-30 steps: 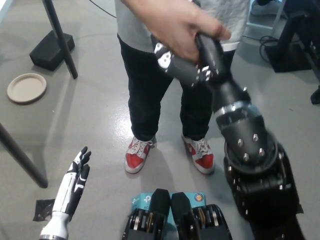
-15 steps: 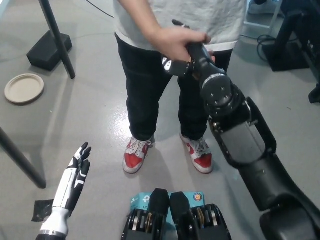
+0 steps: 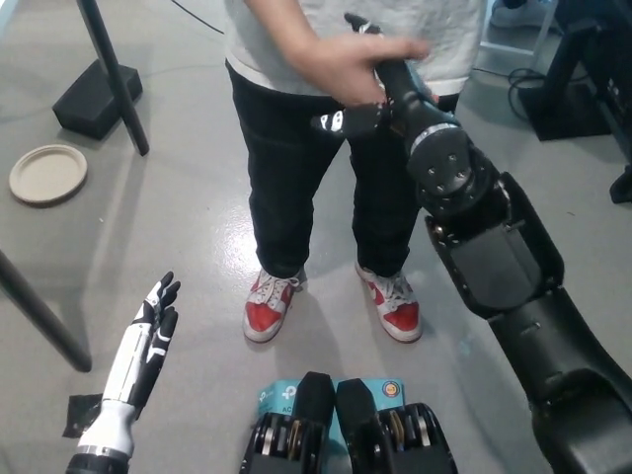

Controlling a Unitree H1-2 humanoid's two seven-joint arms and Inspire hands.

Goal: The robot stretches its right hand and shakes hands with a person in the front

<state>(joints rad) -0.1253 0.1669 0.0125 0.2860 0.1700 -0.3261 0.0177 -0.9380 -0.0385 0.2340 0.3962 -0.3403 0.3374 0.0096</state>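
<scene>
The black right hand (image 3: 380, 94) reaches up and forward from the lower right of the head view, its arm running across the right side of the picture. It is clasped in the person's hand (image 3: 355, 64), which wraps over it from above and covers most of it. The robot's fingers (image 3: 336, 120) show only as black tips above the person's hand, and its thumb as a short black-and-silver part poking out below the person's palm, so whether they are curled around the person's hand cannot be told. The two hands are touching, in front of the person's waist, near the top middle of the picture.

The person (image 3: 316, 178) stands facing the robot in a pale grey shirt, black trousers and red-and-white shoes (image 3: 269, 304) planted on the grey floor (image 3: 188, 217).

The white left hand (image 3: 143, 346) rests low at the lower left, above the floor, its fingers stretched out straight and a little apart, holding nothing.

A round beige plate (image 3: 47, 174) lies at the left edge. A dark slanted pole (image 3: 114, 74) with a black block (image 3: 94, 99) at its foot stands at the upper left.
</scene>
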